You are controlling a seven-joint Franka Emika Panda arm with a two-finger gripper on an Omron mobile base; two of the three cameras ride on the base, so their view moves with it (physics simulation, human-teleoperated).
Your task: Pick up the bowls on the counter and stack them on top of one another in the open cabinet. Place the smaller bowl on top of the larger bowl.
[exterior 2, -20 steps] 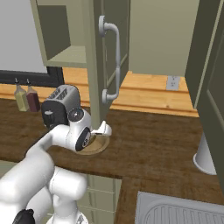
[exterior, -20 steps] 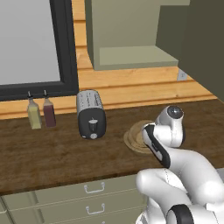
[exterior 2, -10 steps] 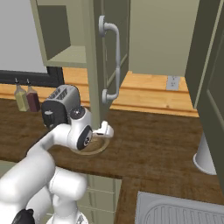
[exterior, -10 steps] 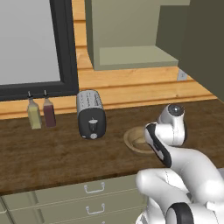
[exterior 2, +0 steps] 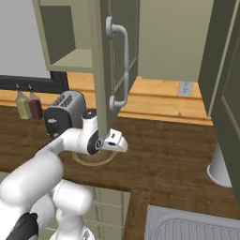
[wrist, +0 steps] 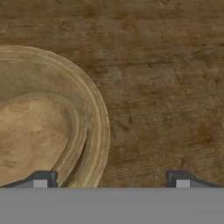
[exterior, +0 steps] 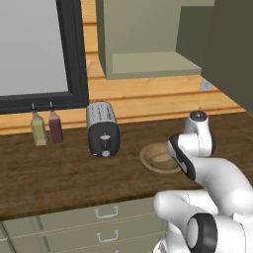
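- The counter (exterior: 59, 173) is long, dark and wooden. One wide wooden bowl (exterior: 159, 159) sits near the middle of it, a little toward the front edge, right of the toaster (exterior: 103, 129).
- The open cabinet (exterior: 148, 64) hangs above, toward the counter's back edge.
- The gripper (wrist: 111, 181) hovers just over the bowl's rim (wrist: 98, 127).
- Its fingers are spread wide apart and hold nothing. One fingertip (wrist: 41, 180) is over the rim; the other is over bare wood.

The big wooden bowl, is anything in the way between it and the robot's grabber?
The smaller bowl is, sitting inside it. In the hand view the gripper hangs open right above the larger bowl, with its rim between the fingertips. Beside the rim lies bare counter.
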